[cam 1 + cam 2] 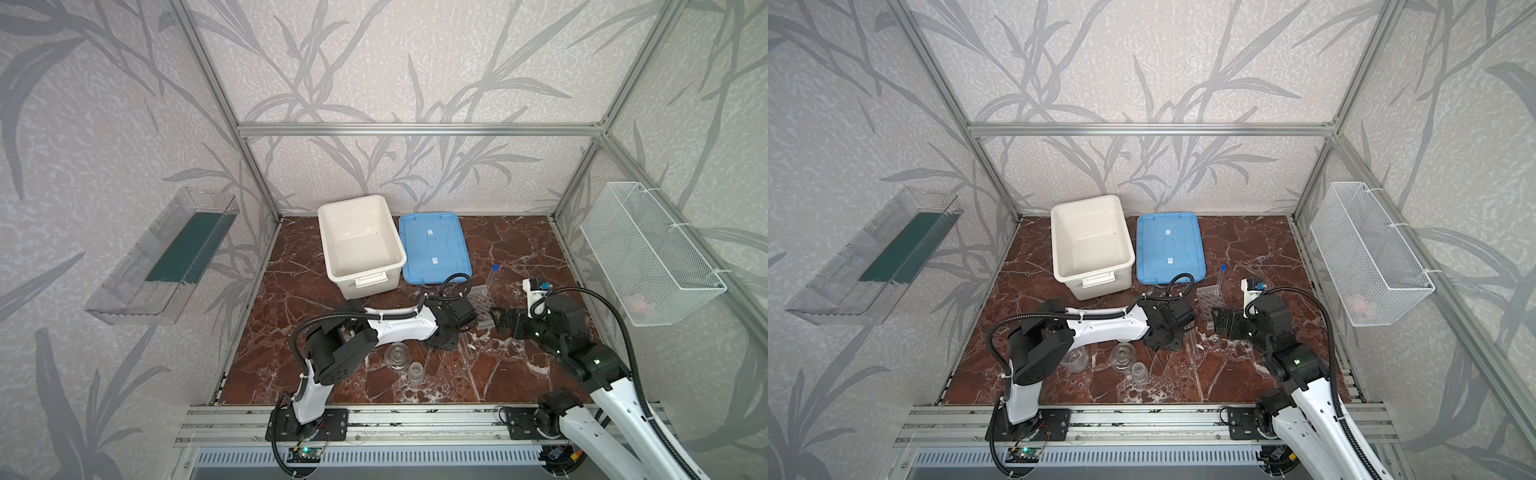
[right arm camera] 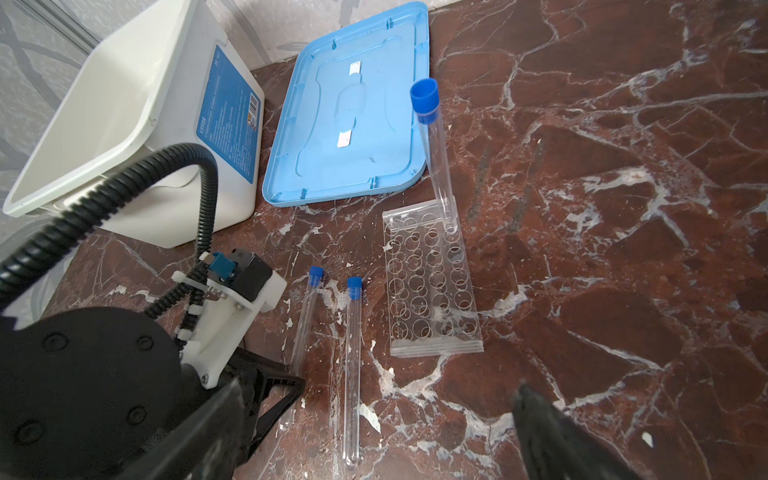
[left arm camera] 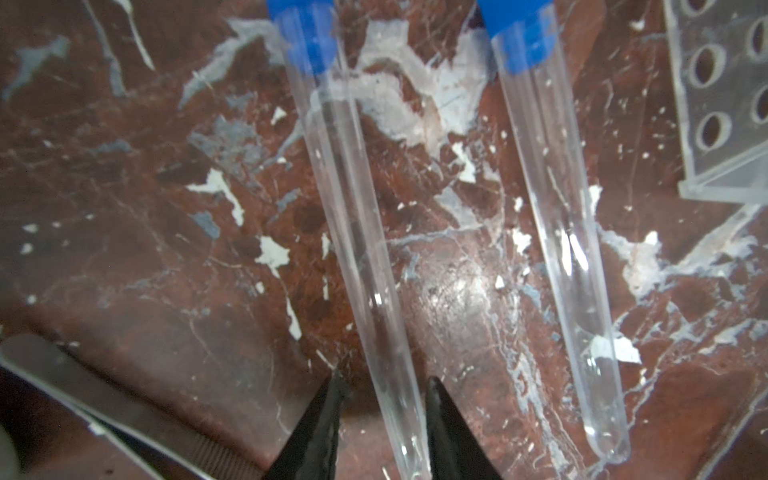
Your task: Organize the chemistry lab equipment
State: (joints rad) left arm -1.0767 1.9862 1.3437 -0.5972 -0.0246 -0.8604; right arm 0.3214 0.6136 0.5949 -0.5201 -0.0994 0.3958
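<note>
Marble table (image 1: pixel 519 249) carried an open white box (image 1: pixel 374 286) at the back, with its blue lid (image 1: pixel 432 249) flat beside it. Forward of the lid sat the clear holed rack (image 2: pixel 432 286), a standing tube (image 2: pixel 436 158) in a far corner hole. Toward the front edge, well apart from the rack, were a beaker (image 1: pixel 1075 359), a flask (image 1: pixel 1122 358) and a smaller beaker (image 1: pixel 1139 371). Two capped tubes lay just beside the rack. Left gripper (image 3: pixel 386 419) straddled the outer tube (image 3: pixel 361 257) near its rounded end, jaws set close either side; could not tell whether they pinched it. The inner tube (image 3: pixel 569 249) lay untouched. Right gripper (image 2: pixel 378 390) hung near the rack, jaws wide apart and empty. Judged the tubes light, stiff, slick and apt to roll, with thin walls wanting a gentle squeeze; a hold nearer mid-length should tip less. From above, the lying tubes nearly vanished against the marble and the left fingers were hidden under the wrist. A metal strip (image 3: pixel 104 399), perhaps tweezers, was cut off by the frame edge.
</note>
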